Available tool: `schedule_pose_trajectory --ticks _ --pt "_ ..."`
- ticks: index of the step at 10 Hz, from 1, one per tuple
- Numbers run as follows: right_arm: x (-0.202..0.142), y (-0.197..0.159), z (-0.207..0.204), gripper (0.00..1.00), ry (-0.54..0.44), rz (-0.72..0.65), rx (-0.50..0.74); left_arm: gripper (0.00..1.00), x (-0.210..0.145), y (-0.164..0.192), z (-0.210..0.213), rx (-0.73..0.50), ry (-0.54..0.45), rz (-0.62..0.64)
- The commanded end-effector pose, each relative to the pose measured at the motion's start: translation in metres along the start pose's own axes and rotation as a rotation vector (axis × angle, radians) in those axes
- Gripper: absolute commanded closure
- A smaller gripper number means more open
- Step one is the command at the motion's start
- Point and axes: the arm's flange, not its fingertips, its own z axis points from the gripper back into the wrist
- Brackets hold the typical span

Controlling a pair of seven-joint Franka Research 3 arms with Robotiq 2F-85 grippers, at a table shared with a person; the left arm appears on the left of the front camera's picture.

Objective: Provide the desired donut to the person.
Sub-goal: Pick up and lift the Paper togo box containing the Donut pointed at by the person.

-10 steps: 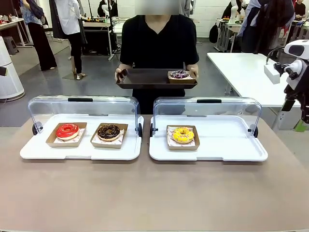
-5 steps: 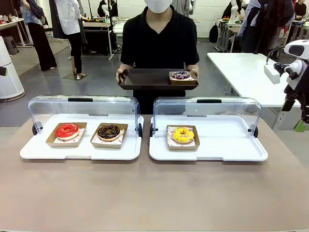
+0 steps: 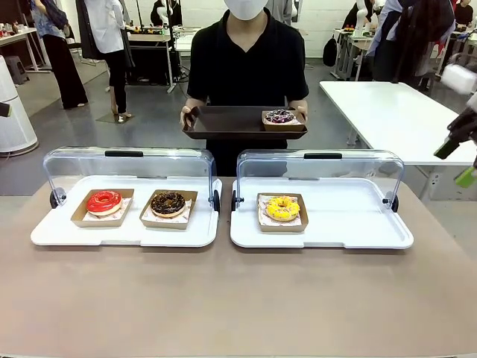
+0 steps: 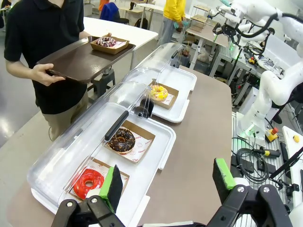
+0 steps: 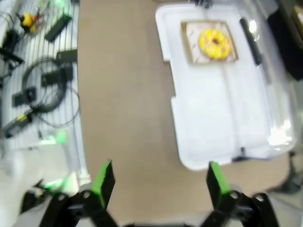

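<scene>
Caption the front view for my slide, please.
Person holding a tray with a purple donut, facing a red donut, a chocolate donut and a yellow donut.

Red donut (image 3: 103, 201); dark-brown donut (image 3: 168, 202); yellow donut (image 3: 282, 208); purple-frosted donut (image 3: 279, 115); dark tray (image 3: 223, 123); person (image 3: 246, 67) in black shirt.

robot lab: worktables (image 3: 387, 112), cables (image 4: 253, 158)
</scene>
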Motion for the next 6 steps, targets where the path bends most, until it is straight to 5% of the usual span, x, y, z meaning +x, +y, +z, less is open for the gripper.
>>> schedule_pose_trajectory --ticks 1,3,6 --pt "-0.028 -0.037 0.012 0.0 -0.255 0.021 0.109 0.0 0.002 -0.001 0.001 -0.006 -0.013 -0.007" --pt "-0.06 -0.05 0.024 0.0 -0.425 0.032 0.121 0.0 0.002 -0.001 0.001 -0.006 -0.013 -0.007" --pt "-0.105 -0.049 0.036 0.0 -0.48 0.006 0.099 0.0 0.002 -0.001 0.001 -0.006 -0.013 -0.007"
